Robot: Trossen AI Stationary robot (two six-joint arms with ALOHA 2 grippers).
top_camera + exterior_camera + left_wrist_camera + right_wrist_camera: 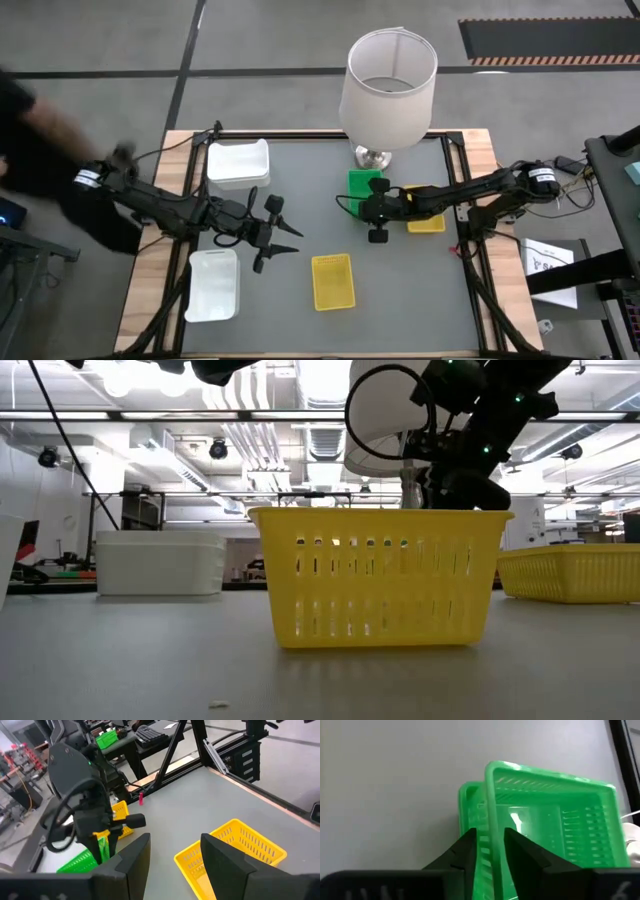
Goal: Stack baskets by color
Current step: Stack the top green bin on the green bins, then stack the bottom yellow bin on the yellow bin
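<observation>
Two green baskets point(364, 183) sit nested askew by the lamp's foot. The upper one point(545, 820) lies tilted in the lower one point(466, 800). My right gripper point(490, 852) is open, with one finger on each side of the upper basket's wall. My left gripper point(280, 232) hangs open above the table's left middle, holding nothing, also seen in its own wrist view point(172, 865). A yellow basket point(333, 281) stands alone near the front. Another yellow basket point(426, 218) lies under the right arm. White baskets stand at the far left point(238, 165) and near left point(213, 285). My right gripper comes slanting down at the upper green basket's wall point(487, 827). One finger point(520, 855) is inside the basket and one point(465, 857) outside. A gap shows between the wall and the inner finger. Whether the outer finger touches the wall I cannot tell.
A tall lamp with a white shade point(388, 88) stands at the far middle, right behind the green baskets. A person point(35, 150) is at the table's left side. In the low view the lone yellow basket point(380, 575) fills the middle.
</observation>
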